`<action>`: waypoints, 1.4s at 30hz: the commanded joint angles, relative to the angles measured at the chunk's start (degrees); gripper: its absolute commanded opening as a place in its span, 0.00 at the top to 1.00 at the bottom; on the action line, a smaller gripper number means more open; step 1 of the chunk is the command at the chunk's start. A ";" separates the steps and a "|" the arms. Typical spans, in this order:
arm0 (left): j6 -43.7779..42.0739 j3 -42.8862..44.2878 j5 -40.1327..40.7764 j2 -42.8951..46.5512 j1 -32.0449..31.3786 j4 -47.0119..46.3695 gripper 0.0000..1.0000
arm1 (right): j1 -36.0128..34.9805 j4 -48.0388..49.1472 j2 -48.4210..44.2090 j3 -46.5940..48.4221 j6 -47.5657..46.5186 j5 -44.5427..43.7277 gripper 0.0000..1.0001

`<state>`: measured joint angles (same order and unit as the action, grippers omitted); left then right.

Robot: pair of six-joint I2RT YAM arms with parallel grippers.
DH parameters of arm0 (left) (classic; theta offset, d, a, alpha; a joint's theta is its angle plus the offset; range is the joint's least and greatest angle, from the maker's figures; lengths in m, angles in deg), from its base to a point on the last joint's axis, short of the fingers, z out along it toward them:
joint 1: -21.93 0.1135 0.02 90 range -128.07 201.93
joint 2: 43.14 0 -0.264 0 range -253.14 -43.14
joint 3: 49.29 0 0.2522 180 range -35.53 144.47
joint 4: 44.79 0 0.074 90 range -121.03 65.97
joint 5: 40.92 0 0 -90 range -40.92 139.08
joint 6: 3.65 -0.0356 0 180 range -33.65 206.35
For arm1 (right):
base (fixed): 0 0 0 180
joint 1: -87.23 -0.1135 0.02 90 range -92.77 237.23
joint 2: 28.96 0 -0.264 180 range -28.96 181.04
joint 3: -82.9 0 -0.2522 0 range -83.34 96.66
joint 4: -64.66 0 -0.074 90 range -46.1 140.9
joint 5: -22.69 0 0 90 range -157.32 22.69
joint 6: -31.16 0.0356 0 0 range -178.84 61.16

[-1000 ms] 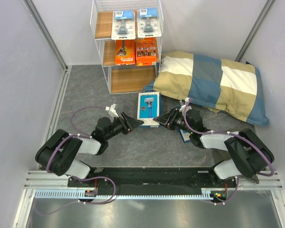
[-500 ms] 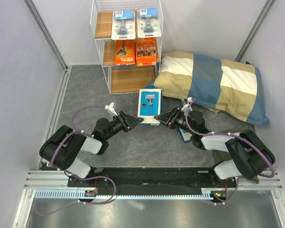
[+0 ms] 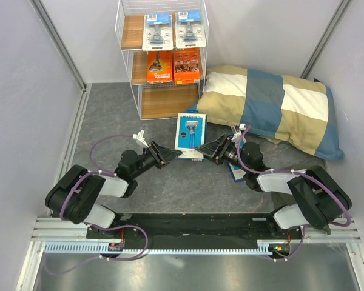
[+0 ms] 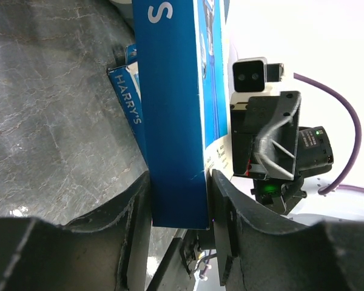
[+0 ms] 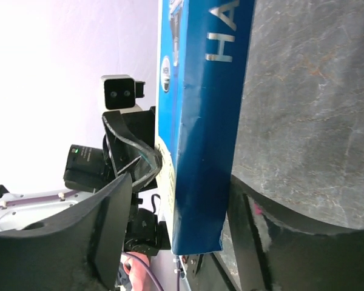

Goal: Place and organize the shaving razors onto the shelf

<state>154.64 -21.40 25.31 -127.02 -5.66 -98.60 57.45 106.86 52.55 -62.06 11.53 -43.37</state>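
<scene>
A blue razor box [image 3: 190, 134] is held off the floor between the two arms, a little in front of the shelf [image 3: 128, 73]. My left gripper [image 3: 176, 156] is shut on its near left corner, and both pads press the box [image 4: 173, 91]. My right gripper [image 3: 201, 149] stands open around the near right corner of the box [image 5: 206, 121], with a gap at one finger. A second blue box [image 3: 235, 173] lies under the right arm and also shows behind the held box [image 4: 126, 91]. On the shelf, two clear blister packs [image 3: 158, 31] stand on the top tier and two orange packs [image 3: 159, 66] on the middle tier.
A blue-and-beige checked pillow [image 3: 273, 106] lies right of the shelf, close behind the right arm. Grey walls with metal posts [image 3: 60, 45] close in the left and right sides. The shelf's bottom wooden tier [image 3: 168, 101] faces the held box.
The left gripper closed on the blue box, then the right gripper's jaws opened off it. The box rose slightly.
</scene>
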 commanded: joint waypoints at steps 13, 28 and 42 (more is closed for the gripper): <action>-12.22 5.47 -23.85 9.43 2.28 13.43 0.98 | 2.09 11.36 5.67 1.66 1.53 4.36 0.22; -12.84 5.12 -17.19 11.89 2.28 15.56 0.19 | 5.34 15.67 1.02 -1.94 3.63 1.82 0.64; -0.89 1.60 -11.21 0.66 -1.22 -12.46 0.06 | 6.49 5.21 -18.50 -6.08 -2.08 -12.87 0.76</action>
<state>148.34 -20.65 12.81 -120.57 -4.68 -94.49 63.88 112.96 36.86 -68.58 11.79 -51.24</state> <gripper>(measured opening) 0.940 0.372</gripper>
